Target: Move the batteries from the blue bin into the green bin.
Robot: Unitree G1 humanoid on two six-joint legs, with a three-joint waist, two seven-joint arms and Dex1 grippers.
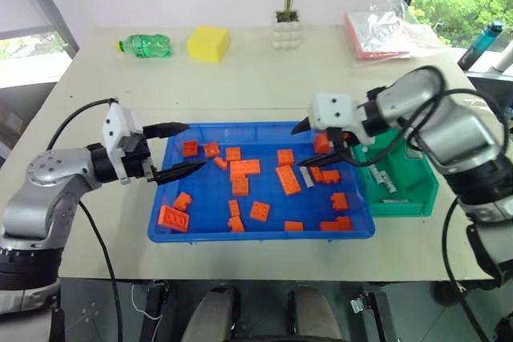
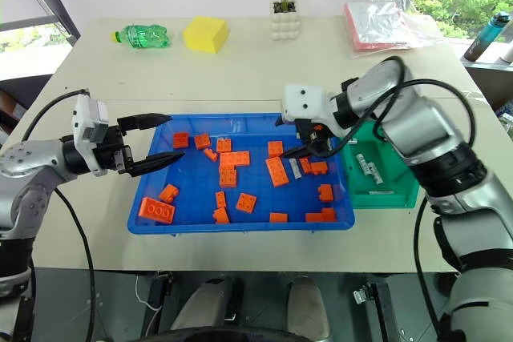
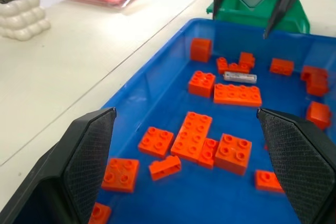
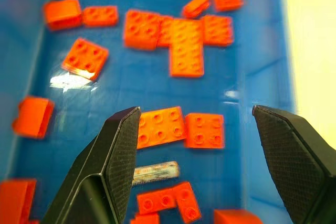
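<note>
The table [image 1: 264,78] carries everything, and the blue bin [image 1: 264,234] is the landmark for the rest. It lies at the near middle of the table, scattered with orange bricks [image 1: 244,169].

The right arm reaches in from the blue bin's right side, bent over the green bin [image 1: 417,198], which stands touching or just beside the blue bin's right wall. Its wrist is turned so the right gripper [image 2: 293,135] points down and leftward over the right end of the blue bin, fingers spread wide with nothing between them.

The left arm comes in from the blue bin's left side, forearm roughly level. The left gripper [image 1: 178,150] hangs over the bin's left rim, pointing across the bin, its two fingers apart and empty.

Beyond the blue bin's far side stand a potted plant [image 1: 286,14], a yellow sponge [image 1: 208,43], a green bottle [image 1: 146,45] and a clear bag [image 1: 389,26] of pink sheets.

One of the batteries [image 4: 156,172] lies on the blue bin's floor near its right end, between orange bricks and under the right gripper. More batteries [image 1: 386,180] lie in the green bin.
</note>
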